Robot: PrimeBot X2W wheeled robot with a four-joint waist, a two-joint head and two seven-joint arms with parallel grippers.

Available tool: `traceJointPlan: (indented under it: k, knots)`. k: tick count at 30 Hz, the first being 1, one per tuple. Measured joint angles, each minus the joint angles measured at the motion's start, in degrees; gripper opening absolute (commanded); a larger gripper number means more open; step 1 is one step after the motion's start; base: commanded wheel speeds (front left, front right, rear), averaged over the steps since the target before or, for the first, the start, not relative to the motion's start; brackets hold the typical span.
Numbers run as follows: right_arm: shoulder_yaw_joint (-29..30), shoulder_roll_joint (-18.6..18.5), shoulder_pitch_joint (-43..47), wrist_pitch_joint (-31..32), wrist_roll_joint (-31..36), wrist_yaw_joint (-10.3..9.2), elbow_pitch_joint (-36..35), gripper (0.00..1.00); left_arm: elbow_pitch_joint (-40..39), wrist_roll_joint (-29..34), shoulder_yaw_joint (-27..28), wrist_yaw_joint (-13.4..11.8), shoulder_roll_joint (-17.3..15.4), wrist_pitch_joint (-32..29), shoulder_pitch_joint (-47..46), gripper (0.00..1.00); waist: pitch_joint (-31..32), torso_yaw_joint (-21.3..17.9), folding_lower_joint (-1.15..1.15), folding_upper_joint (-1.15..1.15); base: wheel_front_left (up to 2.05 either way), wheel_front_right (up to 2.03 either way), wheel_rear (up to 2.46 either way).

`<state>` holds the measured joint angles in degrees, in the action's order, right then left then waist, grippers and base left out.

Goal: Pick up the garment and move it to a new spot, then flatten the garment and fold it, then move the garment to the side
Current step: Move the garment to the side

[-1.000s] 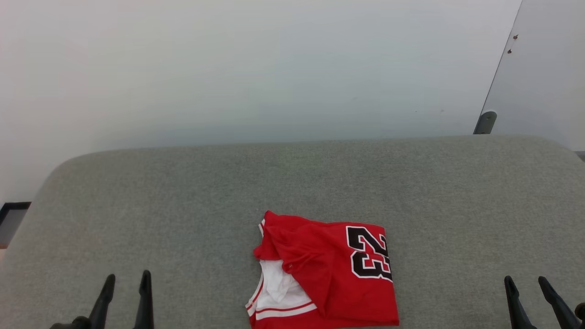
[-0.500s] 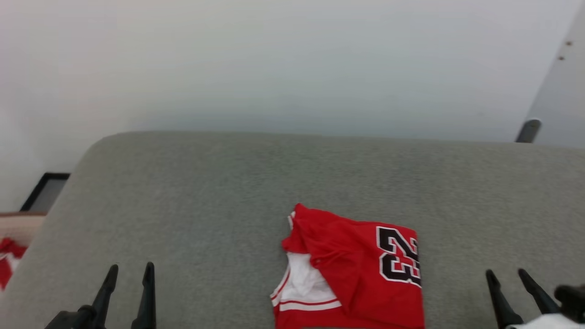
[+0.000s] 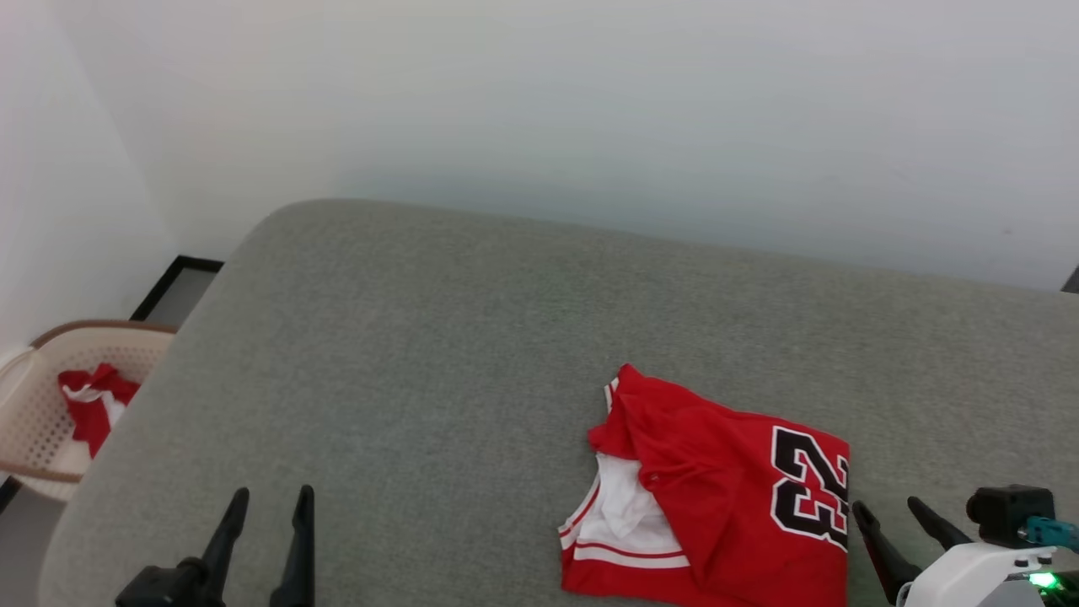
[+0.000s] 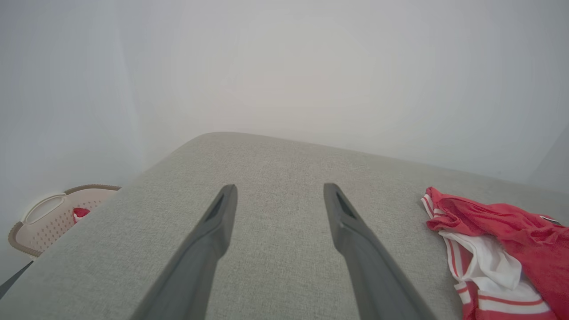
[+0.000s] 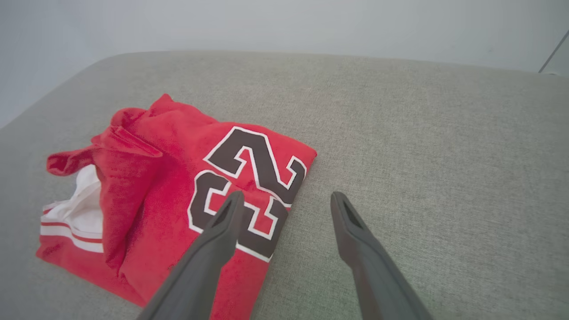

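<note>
The garment (image 3: pixel 716 497) is a red jersey with a black "23", folded into a rough rectangle on the grey cushioned surface (image 3: pixel 438 337); a white sleeve shows at its left side. It also lies at the right edge of the left wrist view (image 4: pixel 498 249) and at the left of the right wrist view (image 5: pixel 178 195). My right gripper (image 3: pixel 889 514) stands open just right of the garment, above its right edge (image 5: pixel 284 198), holding nothing. My left gripper (image 3: pixel 270 506) is open and empty over bare fabric (image 4: pixel 278 193), well to the garment's left.
A beige perforated laundry basket (image 3: pixel 34 421) stands beyond the surface's left edge, with red-and-white cloth (image 3: pixel 88 400) inside; it also shows in the left wrist view (image 4: pixel 44 220). A pale wall runs behind the surface. A dark baseboard runs along the floor by the corner.
The camera has turned to the left, so the garment sits further right in view and the basket has come in at the left. Both grippers stay open; the garment lies unchanged.
</note>
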<state>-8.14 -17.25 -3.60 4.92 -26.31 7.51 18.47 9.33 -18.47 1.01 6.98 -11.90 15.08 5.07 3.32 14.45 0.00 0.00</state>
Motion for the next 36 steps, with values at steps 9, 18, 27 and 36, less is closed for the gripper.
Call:
traceJointPlan:
  k: [9, 18, 27, 36]
  knots:
    - [-0.42, -0.41, -1.83, 6.32, -0.92, 0.00, 3.39, 1.00, 1.54, -0.11, -1.46, 0.07, 0.71, 0.01, -1.87, 1.00, -2.43, 2.21, 0.00, 0.00, 0.00, 0.00, 0.00]
    - [-1.35, -0.34, -5.11, 13.43, -2.78, 0.00, 6.33, 1.00, 2.25, -0.30, -1.90, 0.10, 1.21, 0.01, -3.96, 1.00, -5.01, 3.90, 0.00, 0.00, 0.00, 0.00, 0.00]
    - [-2.34, -1.21, -10.18, 24.13, -5.48, 0.00, 9.14, 0.20, 2.72, -0.53, -1.53, 0.15, 1.62, 0.04, -4.60, 1.00, -6.13, 4.82, 0.00, 0.00, 0.00, 0.00, 0.00]
    - [-5.84, -3.89, -14.12, 27.15, -6.05, 0.00, 7.42, 0.00, 2.78, -0.38, -0.92, 0.34, 2.09, 0.04, -4.82, 1.00, -6.49, 3.99, 0.00, 0.00, 0.00, 0.00, 0.00]
